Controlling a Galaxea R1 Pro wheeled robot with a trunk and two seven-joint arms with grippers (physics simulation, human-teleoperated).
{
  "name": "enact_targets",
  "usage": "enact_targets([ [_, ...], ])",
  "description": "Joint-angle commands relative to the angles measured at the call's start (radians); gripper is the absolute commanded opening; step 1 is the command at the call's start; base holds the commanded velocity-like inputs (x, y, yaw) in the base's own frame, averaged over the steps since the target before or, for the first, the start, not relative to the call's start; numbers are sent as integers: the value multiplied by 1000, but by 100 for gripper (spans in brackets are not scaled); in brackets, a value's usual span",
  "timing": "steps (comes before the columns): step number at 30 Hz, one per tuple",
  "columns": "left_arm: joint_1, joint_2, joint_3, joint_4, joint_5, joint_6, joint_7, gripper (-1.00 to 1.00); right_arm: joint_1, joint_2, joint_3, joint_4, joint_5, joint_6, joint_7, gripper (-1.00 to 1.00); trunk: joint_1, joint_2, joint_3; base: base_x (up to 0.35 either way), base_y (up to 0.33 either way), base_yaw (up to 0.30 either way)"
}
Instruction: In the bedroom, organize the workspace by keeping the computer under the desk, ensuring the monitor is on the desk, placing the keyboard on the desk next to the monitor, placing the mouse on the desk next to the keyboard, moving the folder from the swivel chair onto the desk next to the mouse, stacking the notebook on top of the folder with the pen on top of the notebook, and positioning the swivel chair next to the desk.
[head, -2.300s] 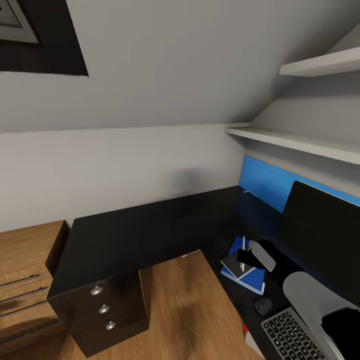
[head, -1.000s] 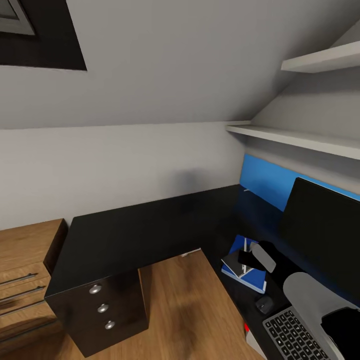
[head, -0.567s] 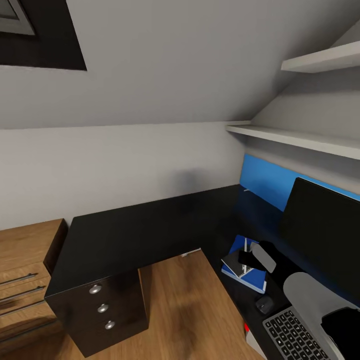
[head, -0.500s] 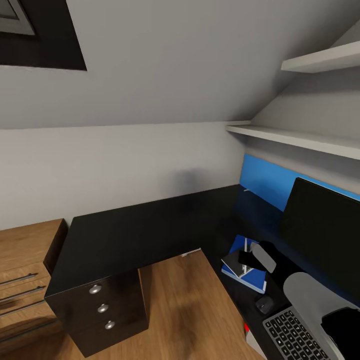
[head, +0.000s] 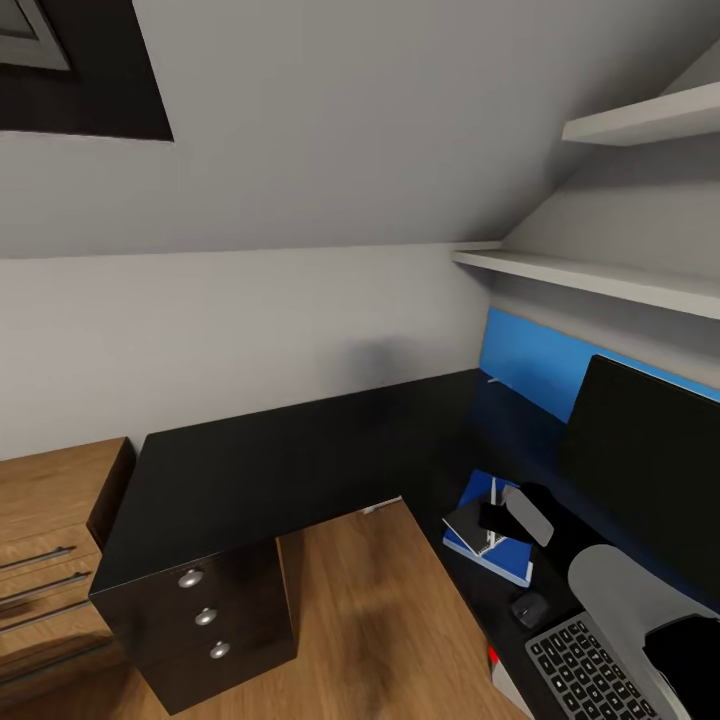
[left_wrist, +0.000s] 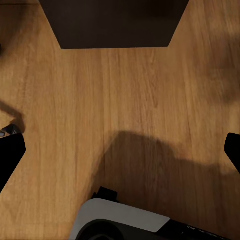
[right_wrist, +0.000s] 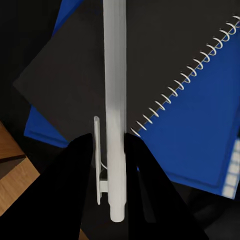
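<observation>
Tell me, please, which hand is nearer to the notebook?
The right hand: it holds the pen directly over the notebook. The left hand hangs over bare wood floor, away from it.

No text, label, brand, number or sign can be read in any of the views. The flat dark keyboard with rows of grey-black keys (head: 583, 673) shows key caps, but any legends on them are too small to make out. The bright blue flat folder (right_wrist: 200, 145) carries a row of small pale squares along one edge, without legible marks.
</observation>
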Motion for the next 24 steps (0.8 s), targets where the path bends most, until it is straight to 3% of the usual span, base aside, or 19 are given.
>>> enact_targets([
  [1,0,0,-5,-2,0,-1,8,100,-1,-1,8,-2,-11,2,-8,-100,0,-1,-1,0,0,0],
  [24,0,-1,-5,-2,1,-2,8,100,-1,-2,9,-2,-8,1,-26,-100,0,-1,-1,0,0,0],
])
